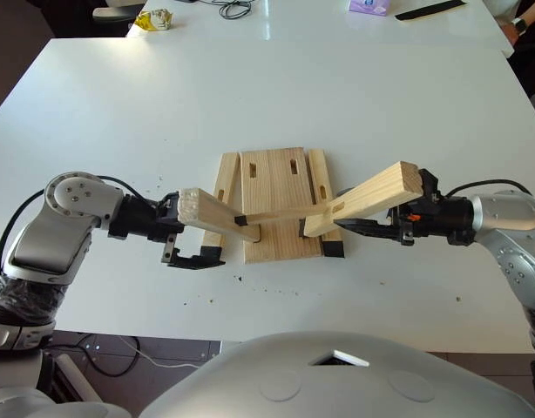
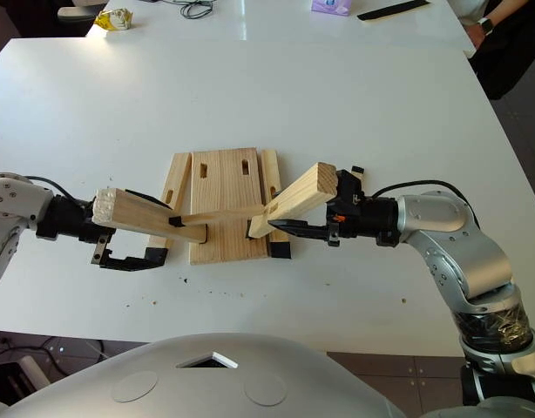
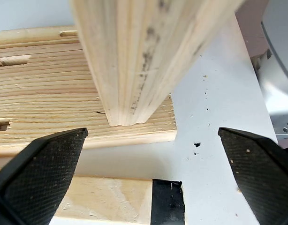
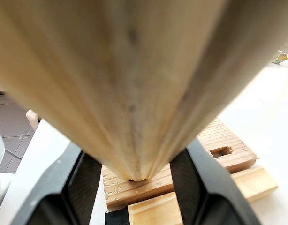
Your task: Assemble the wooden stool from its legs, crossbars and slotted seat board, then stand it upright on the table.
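Fingers of the right gripper (image 1: 355, 222) clench the right leg (image 1: 376, 196), tilted over the slotted seat board (image 1: 281, 170) below, probably to seat the crossbar (image 1: 281, 213). Left gripper (image 1: 192, 257) fingers released; left leg (image 1: 211, 213) just above them.

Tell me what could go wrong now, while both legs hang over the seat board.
1. The left gripper is open, its fingers wide apart below the left leg, so that leg may not be held firmly and could slip.
2. Only a thin crossbar joins it to the right leg; if the arms move unevenly, it may pull out or crack.
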